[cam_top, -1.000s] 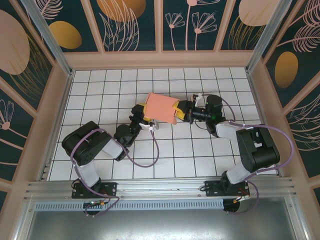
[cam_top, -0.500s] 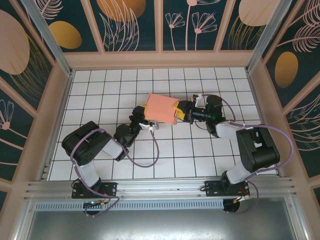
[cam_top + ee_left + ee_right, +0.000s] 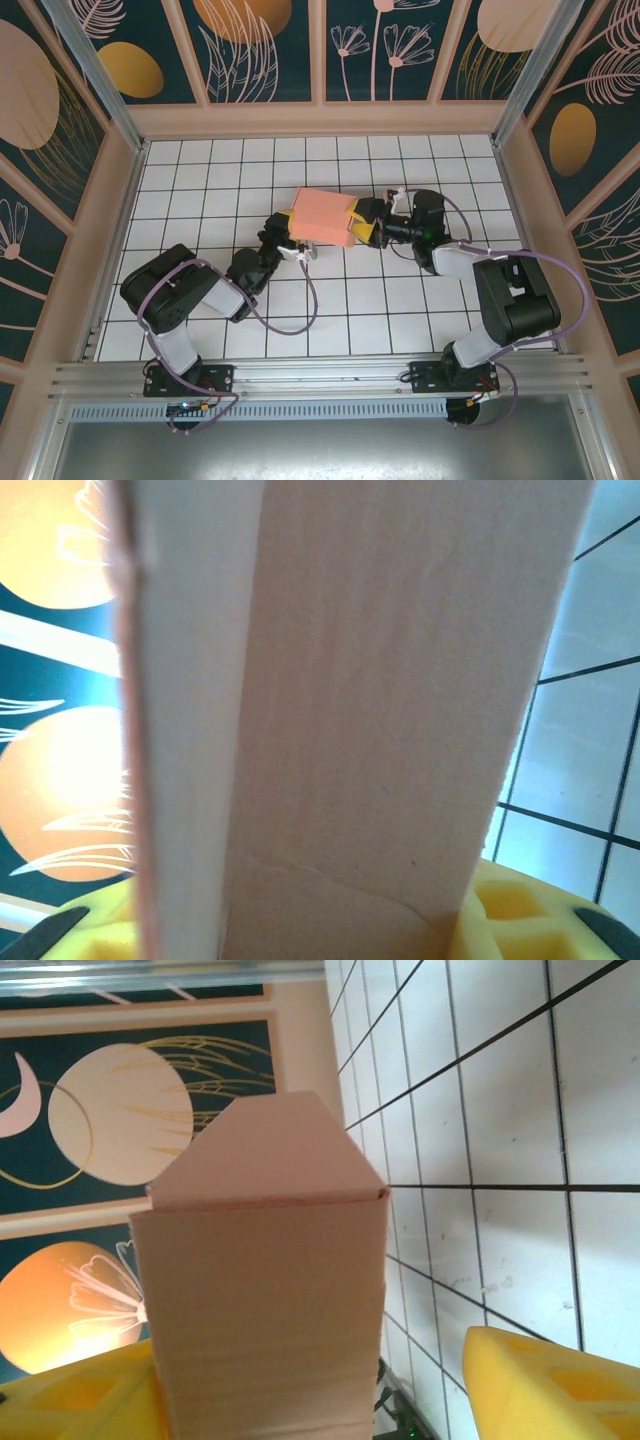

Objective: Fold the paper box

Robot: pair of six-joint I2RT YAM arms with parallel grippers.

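Nearest, the two arm bases sit bolted at the front edge of the white tiled counter (image 3: 200, 180), the left arm bending inward from the left and the right arm from the right. Both reach toward the middle of the counter, where the paper box (image 3: 322, 215) sits between them, a salmon-pink piece folded into a rectangular shape and lying at a slight angle to the tile lines.

The left claw (image 3: 284, 238) meets the box at its near-left end. From the left wrist, the card (image 3: 380, 730) rises straight up between the yellow fingers (image 3: 515, 920), which touch it on either side, so this claw is pinching the box.

The right claw (image 3: 362, 222) is at the box's right end. From the right wrist, the box (image 3: 270, 1310) lies against the left yellow finger (image 3: 80, 1400), while the other finger (image 3: 560, 1390) stands apart from it with tiles visible in the gap: this claw is spread. A tapered flap (image 3: 265, 1150) juts from the box's far end.

Beyond, dark floral wall panels (image 3: 265, 50) close the back.
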